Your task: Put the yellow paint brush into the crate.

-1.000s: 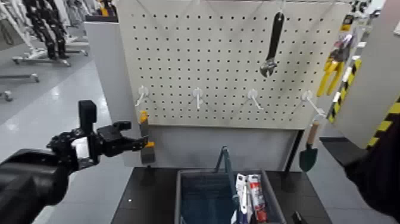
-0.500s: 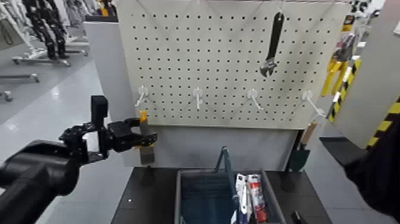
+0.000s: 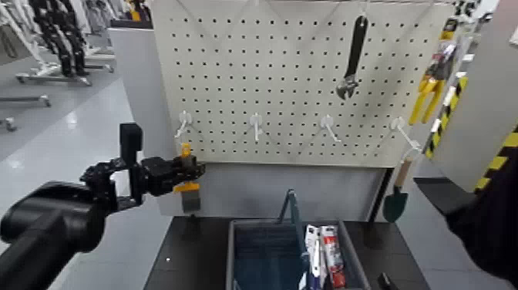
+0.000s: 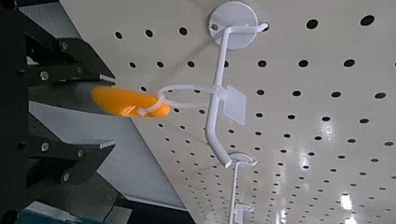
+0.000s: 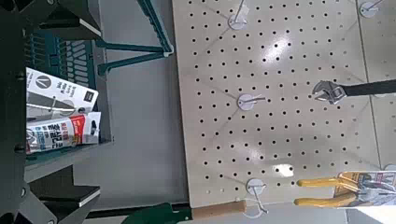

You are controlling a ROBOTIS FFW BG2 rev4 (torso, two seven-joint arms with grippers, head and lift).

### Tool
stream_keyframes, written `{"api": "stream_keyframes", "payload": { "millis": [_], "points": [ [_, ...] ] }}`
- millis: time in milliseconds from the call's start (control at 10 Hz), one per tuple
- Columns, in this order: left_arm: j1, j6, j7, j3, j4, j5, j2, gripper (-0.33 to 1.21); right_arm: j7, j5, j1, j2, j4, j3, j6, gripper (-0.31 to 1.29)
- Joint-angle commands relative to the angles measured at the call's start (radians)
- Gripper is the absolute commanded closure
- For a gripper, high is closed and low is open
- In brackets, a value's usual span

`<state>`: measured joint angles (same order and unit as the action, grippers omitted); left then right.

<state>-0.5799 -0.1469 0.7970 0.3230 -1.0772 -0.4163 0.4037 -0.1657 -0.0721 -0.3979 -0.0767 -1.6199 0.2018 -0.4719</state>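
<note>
My left gripper [image 3: 182,176] is raised at the lower left corner of the pegboard [image 3: 293,69], jaws closing around the yellow paint brush [image 3: 187,183], which hangs upright with bristles down from the leftmost white hook [image 4: 222,93]. In my left wrist view the orange handle tip [image 4: 124,100] sits between my fingers [image 4: 70,65], its loop threaded on that hook. The crate [image 3: 235,254] stands below on the dark counter [image 3: 181,262], holding tubes [image 3: 330,251]. My right gripper's jaws are open and empty. An adjustable wrench [image 3: 353,58], yellow-handled pliers [image 3: 426,96] and a green trowel [image 3: 399,202] hang on the board.
</note>
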Motion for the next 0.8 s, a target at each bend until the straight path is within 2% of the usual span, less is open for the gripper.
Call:
{"api": "stream_keyframes", "payload": {
  "millis": [100, 500, 600, 800],
  "points": [
    [0.008, 0.007, -0.001, -0.009, -0.003, -0.001, 0.0, 1.14, 0.0, -0.002, -0.001, 0.0, 0.002, -0.002, -0.002, 0.13],
    [0.029, 0.007, -0.002, -0.021, -0.029, -0.003, 0.0, 1.14, 0.0, -0.002, -0.001, -0.002, 0.003, -0.004, -0.004, 0.13],
    [0.046, -0.005, -0.009, -0.035, -0.069, -0.001, 0.001, 1.14, 0.0, -0.002, -0.001, -0.003, 0.003, -0.004, -0.004, 0.13],
    [0.115, -0.063, -0.038, -0.082, -0.221, 0.002, 0.0, 1.14, 0.0, -0.002, -0.001, -0.003, 0.003, -0.005, -0.004, 0.13]
  ]
}}
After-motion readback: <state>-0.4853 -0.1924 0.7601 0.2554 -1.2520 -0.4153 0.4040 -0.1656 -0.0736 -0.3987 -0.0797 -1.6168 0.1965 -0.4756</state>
